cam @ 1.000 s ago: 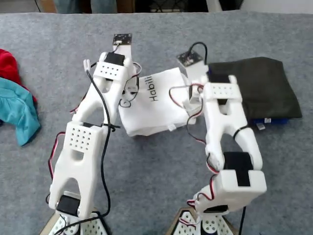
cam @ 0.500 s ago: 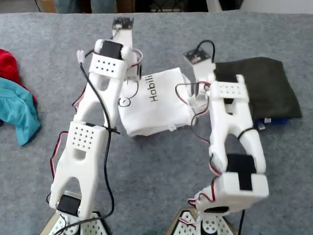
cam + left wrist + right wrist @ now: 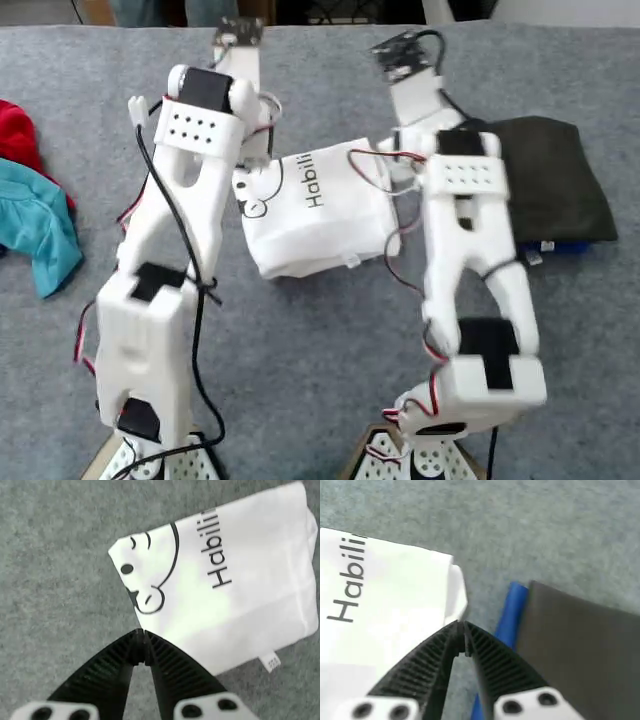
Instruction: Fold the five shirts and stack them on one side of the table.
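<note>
Folded white shirt (image 3: pixel 315 215) lies mid-table, just beside dark shirt (image 3: pixel 555 185) stacked on blue shirt (image 3: pixel 509 612). Above its 2 ends, left gripper (image 3: pixel 142 650) and right gripper (image 3: pixel 461 640) clenched, empty. Cloth looks light and limp and would likely unfold if lifted; pinch 2 opposite edges through all layers.

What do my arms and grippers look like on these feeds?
The left arm and right arm are white shells with black motors, hole grids and loose black, red and white cables. The left gripper and right gripper are black, ribbed and tapered, on white mounts with screw holes.
</note>
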You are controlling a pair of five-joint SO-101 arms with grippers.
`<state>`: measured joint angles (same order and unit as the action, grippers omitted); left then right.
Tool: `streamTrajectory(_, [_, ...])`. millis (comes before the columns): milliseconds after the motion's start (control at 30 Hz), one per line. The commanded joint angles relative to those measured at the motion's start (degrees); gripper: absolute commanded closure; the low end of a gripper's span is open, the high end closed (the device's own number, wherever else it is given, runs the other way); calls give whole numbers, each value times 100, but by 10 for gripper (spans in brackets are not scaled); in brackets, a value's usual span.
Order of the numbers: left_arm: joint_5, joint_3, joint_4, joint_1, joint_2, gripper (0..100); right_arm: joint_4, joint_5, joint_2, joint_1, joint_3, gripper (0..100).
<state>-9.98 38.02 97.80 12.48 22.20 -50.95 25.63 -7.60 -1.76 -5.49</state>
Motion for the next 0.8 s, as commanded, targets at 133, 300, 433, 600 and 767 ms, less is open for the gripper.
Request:
streamTrajectory(133, [70,-5209,-3235,426,-2541,970,167,-703,-1516,-220,1692,984])
streamTrajectory(300, [35,-6712,-4905,655,-2734,970,132,-747,-2853,-158,2703,984])
streamTrajectory(433, [44,-6958,-5187,884,-2259,970,44,-747,-3662,18,3257,984])
streamTrajectory(600, [62,-6677,-5116,1024,-1626,970,-659,-756,-4224,237,4127,984])
streamTrajectory(767, [70,-6387,-4642,1165,-1591,970,-1248,-756,-4523,264,5015,984])
